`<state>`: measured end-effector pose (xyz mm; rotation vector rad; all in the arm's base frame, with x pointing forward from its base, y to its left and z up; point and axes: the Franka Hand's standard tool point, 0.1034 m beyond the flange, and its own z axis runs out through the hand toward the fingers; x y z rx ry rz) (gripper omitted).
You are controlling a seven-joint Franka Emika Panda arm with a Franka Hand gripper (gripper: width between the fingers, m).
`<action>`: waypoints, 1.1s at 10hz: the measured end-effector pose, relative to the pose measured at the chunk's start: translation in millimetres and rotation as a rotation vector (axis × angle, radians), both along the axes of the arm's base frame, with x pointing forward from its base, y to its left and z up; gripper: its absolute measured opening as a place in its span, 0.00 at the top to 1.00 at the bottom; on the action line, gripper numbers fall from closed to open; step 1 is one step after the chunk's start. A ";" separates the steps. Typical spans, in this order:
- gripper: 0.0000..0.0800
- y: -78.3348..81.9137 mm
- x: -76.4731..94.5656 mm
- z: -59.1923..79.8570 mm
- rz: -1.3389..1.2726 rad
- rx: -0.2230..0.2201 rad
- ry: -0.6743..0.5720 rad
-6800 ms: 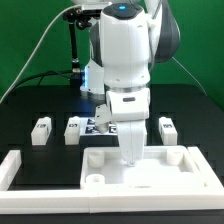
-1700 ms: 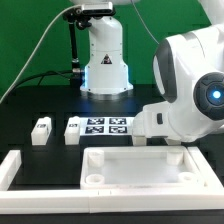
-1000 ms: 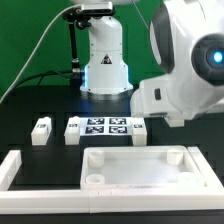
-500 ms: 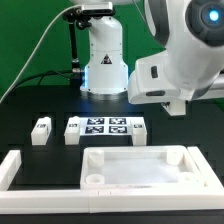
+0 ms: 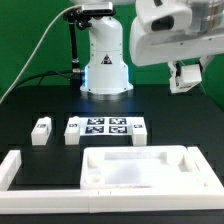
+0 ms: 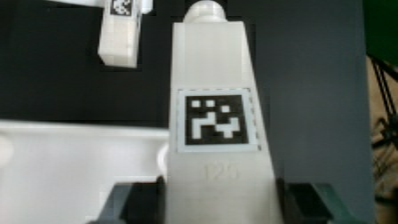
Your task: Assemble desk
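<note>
The white desk top (image 5: 140, 167), a tray with corner sockets, lies at the front of the black table. My gripper (image 5: 186, 72) is raised high at the exterior view's right, shut on a white tagged desk leg (image 5: 187, 78). In the wrist view the held leg (image 6: 214, 110) runs out lengthwise from between the dark fingers (image 6: 150, 203), tag facing the camera, with my gripper (image 6: 222, 202) closed on its near end. Three more legs lie on the table: (image 5: 41, 131), (image 5: 73, 130), (image 5: 139, 128). Another leg (image 6: 118, 35) and part of the desk top (image 6: 71, 160) also show in the wrist view.
The marker board (image 5: 105, 127) lies between two of the legs. A long white border bar (image 5: 15, 170) runs along the front left and continues along the table's front edge. The robot base (image 5: 105, 60) stands at the back, with green walls behind it.
The arm rose from low over the table's right side to high at the exterior view's right. The leg that lay at the right is off the table and in my gripper.
</note>
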<state>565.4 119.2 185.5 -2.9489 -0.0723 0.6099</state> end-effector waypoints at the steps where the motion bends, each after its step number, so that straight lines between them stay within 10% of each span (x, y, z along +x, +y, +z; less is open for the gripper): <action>1: 0.64 -0.5 -0.6 -1.1 -0.010 -0.003 -0.068; 3: 0.64 -8.4 19.9 -11.2 0.024 0.022 -0.273; 6: 0.64 -15.3 69.3 14.3 0.072 0.042 -0.541; 11: 0.64 -20.1 71.5 15.9 0.051 0.018 -0.862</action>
